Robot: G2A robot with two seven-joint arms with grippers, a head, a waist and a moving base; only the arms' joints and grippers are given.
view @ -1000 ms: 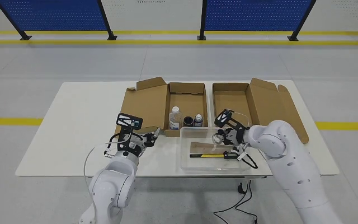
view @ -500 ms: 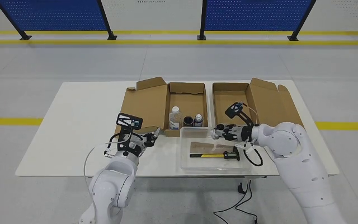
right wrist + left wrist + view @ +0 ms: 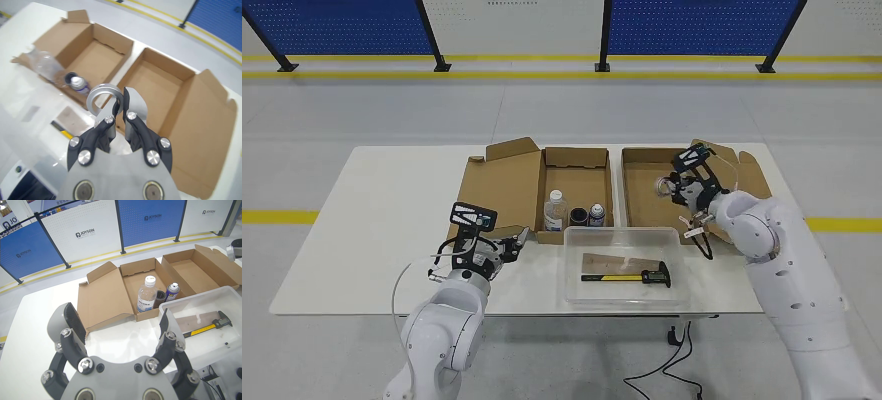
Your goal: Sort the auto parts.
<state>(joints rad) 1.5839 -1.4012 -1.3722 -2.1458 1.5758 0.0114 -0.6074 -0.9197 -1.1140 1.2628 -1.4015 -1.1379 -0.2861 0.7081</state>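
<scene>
Right gripper (image 3: 119, 100): I have it pinched on the metal ring (image 3: 103, 86), held above the right-hand box (image 3: 652, 155), upper right of the top view; I judge that's its bin.
Left gripper (image 3: 118, 319): spread wide, parked lower left beside the clear tray (image 3: 189, 301), out of the way.
To sort: caliper (image 3: 211, 326), lying in the tray.

- The left arm (image 3: 447, 320) sits low and close to the robot, forearm angled forward and slightly inward; wrist roughly level
- The left gripper (image 3: 117, 309) is spread wide; its two black-padded fingers (image 3: 72, 317) face each other across a broad gap
- The right arm (image 3: 762, 235) stretches forward, elbow bent, wrist raised and turned inward toward the middle
- The right gripper (image 3: 121, 98) is drawn almost together; it pinches the rim of a metal ring (image 3: 103, 86), one finger inside the hoop, the other outside
</scene>
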